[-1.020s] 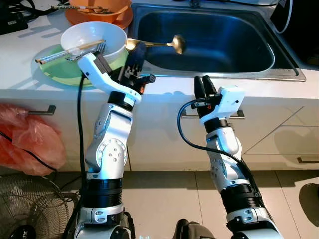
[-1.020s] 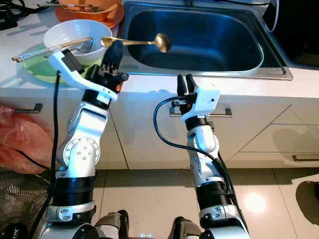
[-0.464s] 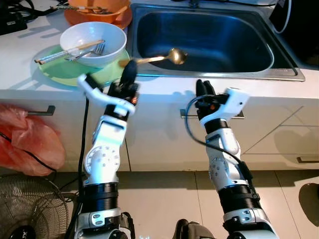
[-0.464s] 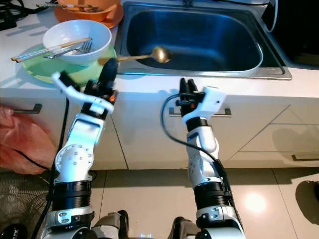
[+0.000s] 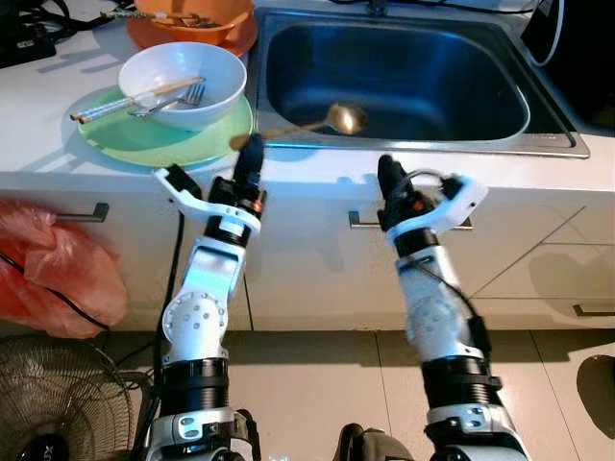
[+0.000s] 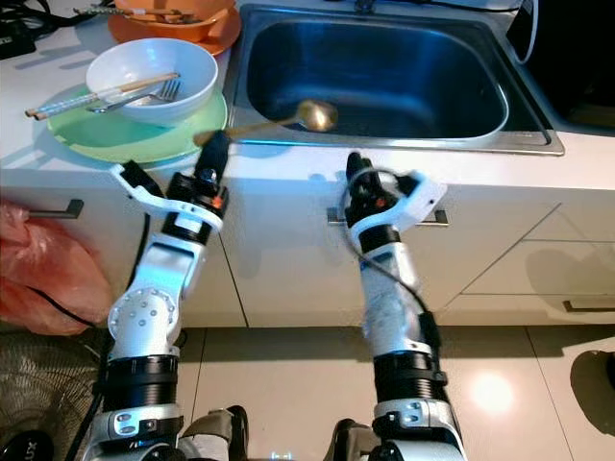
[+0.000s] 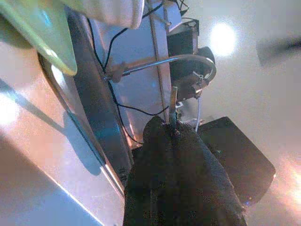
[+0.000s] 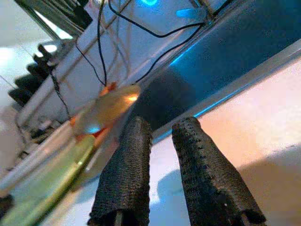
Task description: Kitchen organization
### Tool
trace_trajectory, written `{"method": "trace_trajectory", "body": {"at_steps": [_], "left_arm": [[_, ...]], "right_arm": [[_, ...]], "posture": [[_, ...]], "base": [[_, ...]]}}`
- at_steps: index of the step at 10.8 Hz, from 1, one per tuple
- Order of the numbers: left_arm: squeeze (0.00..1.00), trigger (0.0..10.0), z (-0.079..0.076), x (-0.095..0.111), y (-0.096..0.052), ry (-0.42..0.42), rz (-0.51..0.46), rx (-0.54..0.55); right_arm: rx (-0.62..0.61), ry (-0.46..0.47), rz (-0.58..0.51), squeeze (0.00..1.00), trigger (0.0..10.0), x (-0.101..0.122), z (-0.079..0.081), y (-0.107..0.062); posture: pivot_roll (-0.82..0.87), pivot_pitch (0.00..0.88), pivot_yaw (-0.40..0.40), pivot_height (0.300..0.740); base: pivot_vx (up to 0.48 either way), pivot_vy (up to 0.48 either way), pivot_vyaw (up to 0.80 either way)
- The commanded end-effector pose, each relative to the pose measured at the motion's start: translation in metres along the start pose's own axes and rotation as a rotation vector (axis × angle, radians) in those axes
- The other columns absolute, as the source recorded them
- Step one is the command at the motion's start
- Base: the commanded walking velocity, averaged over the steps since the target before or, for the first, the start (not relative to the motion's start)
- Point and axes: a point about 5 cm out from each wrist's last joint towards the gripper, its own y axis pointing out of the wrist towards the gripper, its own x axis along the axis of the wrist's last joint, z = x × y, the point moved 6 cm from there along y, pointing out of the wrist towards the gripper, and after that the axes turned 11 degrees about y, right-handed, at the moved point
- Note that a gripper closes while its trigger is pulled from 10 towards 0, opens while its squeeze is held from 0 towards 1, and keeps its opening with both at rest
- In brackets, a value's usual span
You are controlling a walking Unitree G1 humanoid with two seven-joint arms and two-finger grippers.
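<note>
A gold long-handled spoon (image 5: pixel 344 118) hangs level over the front rim of the steel sink (image 5: pixel 404 67), with its bowl over the basin. My left gripper (image 5: pixel 250 158) is shut on the end of the handle, just in front of the counter edge. In the left wrist view the thin handle (image 7: pixel 172 106) sticks out past the closed fingers (image 7: pixel 178 179). My right gripper (image 5: pixel 387 175) points up at the counter front below the sink, open by a narrow gap and holding nothing. The right wrist view shows the spoon's bowl (image 8: pixel 106 110) blurred beyond its fingertips (image 8: pixel 127 141).
A white bowl (image 5: pixel 183 82) holding chopsticks and a fork sits on a green plate (image 5: pixel 144 139) left of the sink. An orange bowl (image 5: pixel 192 19) stands behind it. Drawer handles (image 5: pixel 82 213) line the cabinet front. A red bag (image 5: pixel 48 279) and a fan (image 5: pixel 53 408) are low on the left.
Only my left arm has come down. My left gripper dropped from above the counter to its front edge with the spoon, whose bowl sank toward the sink rim. The right wrist turned.
</note>
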Motion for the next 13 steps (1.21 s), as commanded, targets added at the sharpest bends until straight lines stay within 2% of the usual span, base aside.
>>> {"method": "trace_trajectory", "body": {"at_steps": [1, 3, 5, 10, 13], "left_arm": [[0.0, 10.0, -0.02, -0.026, 0.007, -0.13, 0.013, -0.05], [0.0, 10.0, -0.024, -0.03, 0.009, -0.146, 0.02, -0.065], [0.0, 10.0, -0.031, -0.037, 0.013, -0.165, 0.043, -0.089], [0.0, 10.0, -0.048, -0.066, 0.011, -0.201, 0.13, -0.132], [0.0, 10.0, -0.053, -0.073, 0.009, -0.209, 0.156, -0.145]], "right_arm": [[0.054, 0.108, 0.011, 0.0, 10.0, -0.004, 0.012, -0.001], [0.135, 0.171, 0.08, 0.0, 10.0, -0.016, 0.028, -0.005], [0.148, 0.205, 0.099, 0.0, 10.0, -0.016, 0.031, -0.005], [0.156, 0.228, 0.114, 0.0, 10.0, -0.015, 0.033, -0.008], [0.141, 0.23, 0.084, 0.0, 10.0, -0.008, 0.029, -0.006]], "posture": [[0.12, 0.145, -0.042, 0.74], [0.13, 0.144, -0.042, 0.74], [0.13, 0.147, -0.041, 0.74], [0.13, 0.148, -0.038, 0.74], [0.12, 0.147, -0.038, 0.74]], "base": [[0.0, 0.0, 0.0], [0.0, 0.0, 0.0], [0.0, 0.0, 0.0], [0.0, 0.0, 0.0], [0.0, 0.0, 0.0]]}}
